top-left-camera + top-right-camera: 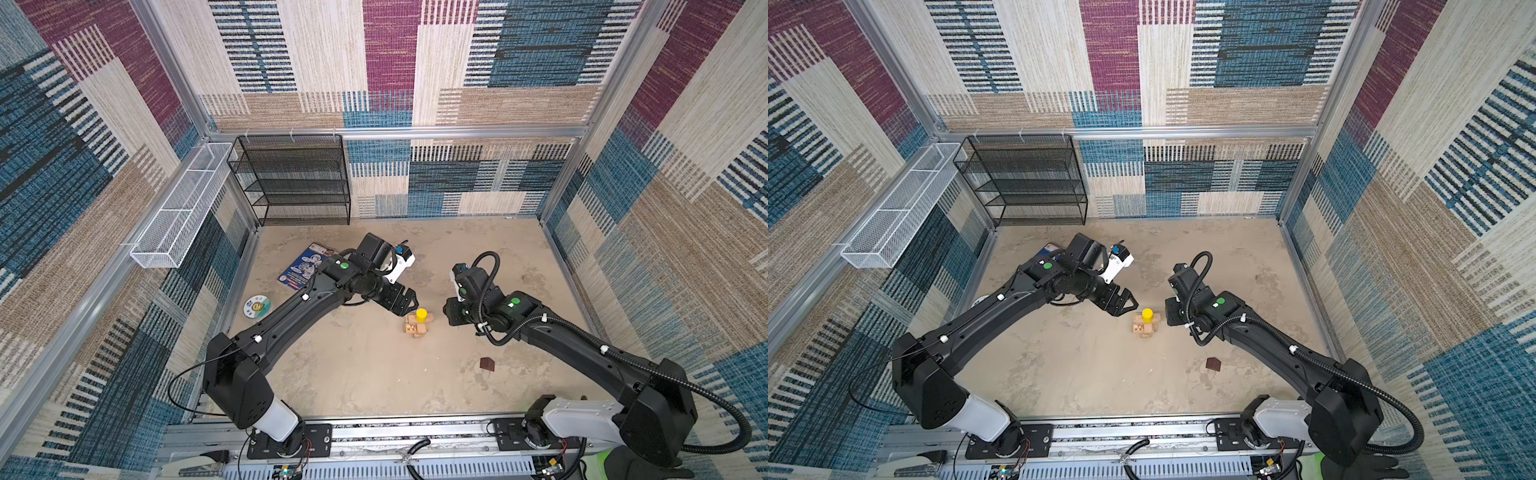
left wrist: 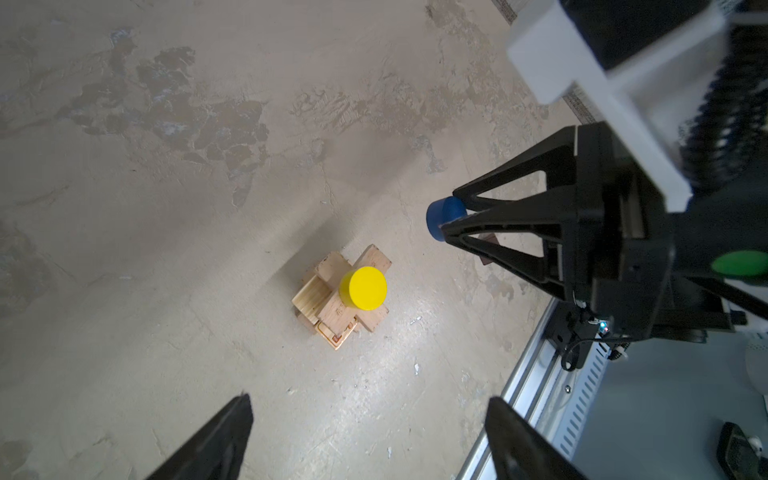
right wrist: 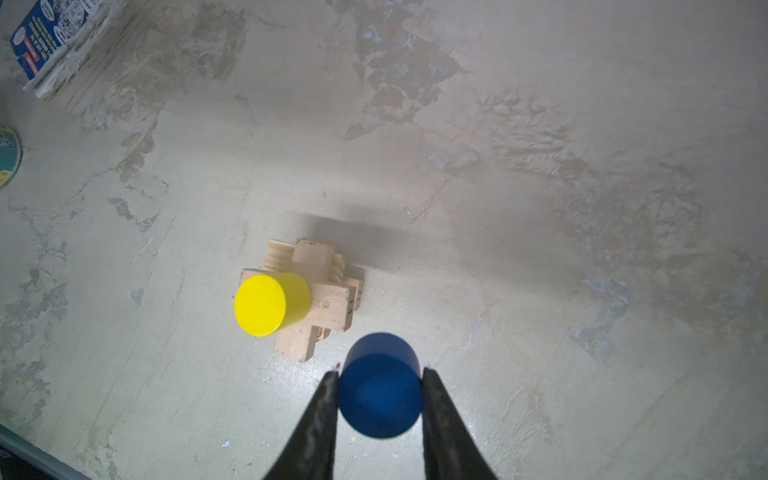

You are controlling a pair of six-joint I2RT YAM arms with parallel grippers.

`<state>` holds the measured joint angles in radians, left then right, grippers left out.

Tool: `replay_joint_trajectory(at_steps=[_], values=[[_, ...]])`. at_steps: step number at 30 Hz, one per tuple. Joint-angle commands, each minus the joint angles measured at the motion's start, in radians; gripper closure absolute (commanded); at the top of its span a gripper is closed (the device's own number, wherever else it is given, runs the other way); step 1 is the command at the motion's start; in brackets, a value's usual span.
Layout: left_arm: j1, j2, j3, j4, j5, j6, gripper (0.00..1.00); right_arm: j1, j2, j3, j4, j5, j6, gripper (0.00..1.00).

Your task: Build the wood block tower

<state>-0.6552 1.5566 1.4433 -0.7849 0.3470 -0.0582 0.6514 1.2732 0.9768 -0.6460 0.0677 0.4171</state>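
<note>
Cannot find the blue disc (image 3: 379,390) in either top view, hidden under the right gripper (image 1: 452,312). Can barely see the packet (image 1: 1047,249) and jar (image 1: 980,300) behind the left arm (image 1: 1017,299) in a top view.

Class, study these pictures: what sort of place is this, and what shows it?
Most likely a robot test cell: a left arm and right arm bolted to a metal rail, an aluminium frame lined with patterned carpet, and a small block tower.

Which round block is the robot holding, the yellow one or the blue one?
The blue one, pinched in the right gripper, off to the side of the tower. The yellow one stands free on top of the tower, with nothing gripping it.
</note>
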Motion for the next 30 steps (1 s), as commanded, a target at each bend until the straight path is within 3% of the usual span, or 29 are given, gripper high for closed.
replay_joint_trajectory(at_steps=[1,13,30], values=[[0.003,-0.009,-0.001,0.019,0.028,-0.029,0.08,0.001,0.018,0.026,0.038,-0.039,-0.019,1.00],[0.017,-0.015,-0.005,0.019,0.001,-0.035,0.08,0.000,0.122,0.112,0.057,-0.150,-0.035,1.00],[0.043,-0.033,-0.013,0.034,-0.016,-0.054,0.08,0.026,0.177,0.154,0.036,-0.156,-0.054,1.00]])
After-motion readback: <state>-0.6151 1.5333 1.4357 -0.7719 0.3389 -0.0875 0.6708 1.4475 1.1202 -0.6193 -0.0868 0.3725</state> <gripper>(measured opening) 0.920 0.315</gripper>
